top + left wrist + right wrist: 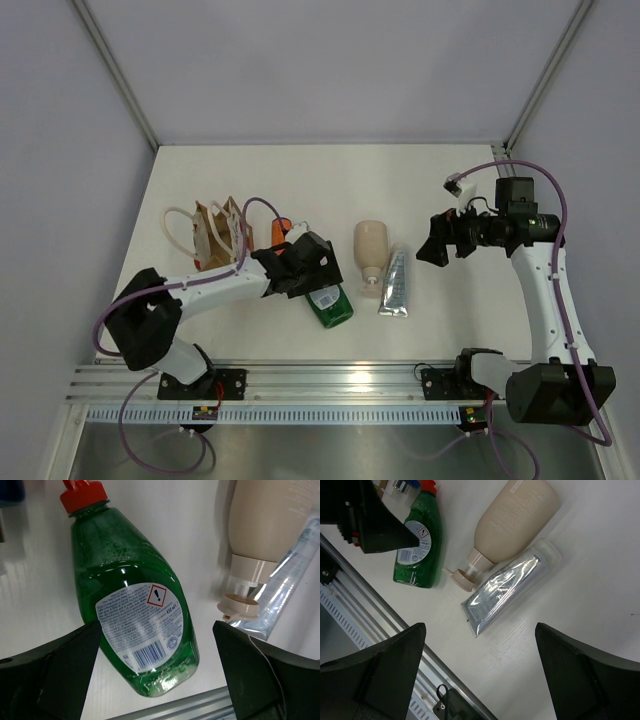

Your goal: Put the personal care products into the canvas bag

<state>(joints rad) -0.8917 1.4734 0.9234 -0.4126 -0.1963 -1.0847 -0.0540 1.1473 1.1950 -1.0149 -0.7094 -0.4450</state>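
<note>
The green bottle (135,605) with its red cap (82,495) lies flat on the white table, label up. My left gripper (155,680) is open, and the bottle's wide base lies between its fingers without touching them. From above, the left gripper (312,280) covers the upper part of the green bottle (332,308). The beige bottle (371,250) and the silver tube (395,285) lie side by side to the right. The orange bottle (284,225) peeks out behind the left arm, next to the canvas bag (215,232). My right gripper (435,242) hangs open and empty, right of the tube (507,590).
An aluminium rail (320,378) runs along the near table edge, close below the green bottle's base. Grey walls close in the table at the back and both sides. Purple cables loop off both arms.
</note>
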